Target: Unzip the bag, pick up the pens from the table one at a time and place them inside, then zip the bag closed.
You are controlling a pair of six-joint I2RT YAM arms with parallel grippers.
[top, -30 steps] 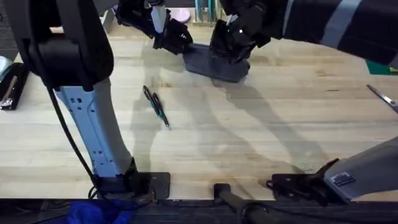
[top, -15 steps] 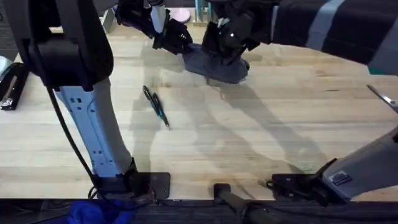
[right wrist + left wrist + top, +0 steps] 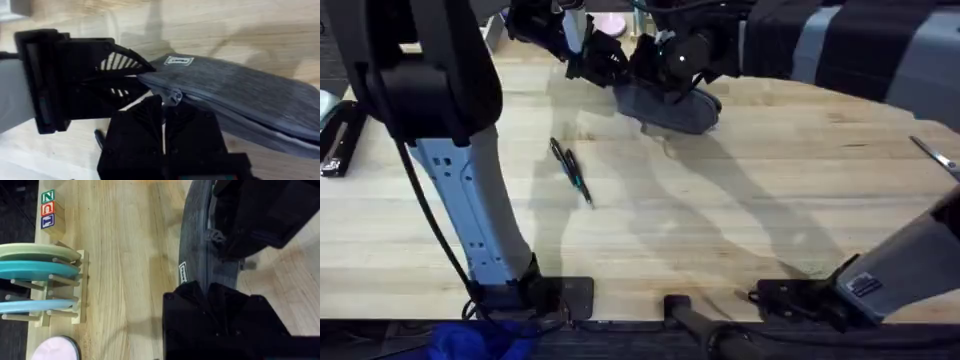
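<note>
Left jaws [image 3: 132, 75] pinched on bag [image 3: 240, 100] end; right jaws [image 3: 164, 107] closed on zip pull [image 3: 175, 96] — bag's length runs away from left jaws.

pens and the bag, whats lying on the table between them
Nothing: in the overhead view, bare table separates the pens from the bag.

bag [image 3: 670, 108]: lying on the table [image 3: 740, 210], upper centre of the overhead frame
left gripper [image 3: 605, 62]: sitting at the bag's left end, touching it
right gripper [image 3: 665, 68]: sitting over the bag's top, just right of the left gripper
pens [image 3: 571, 171]: lying side by side on the table, left of centre, below and left of the bag, well apart from it
scissors [image 3: 935, 156]: lying at the right edge
</note>
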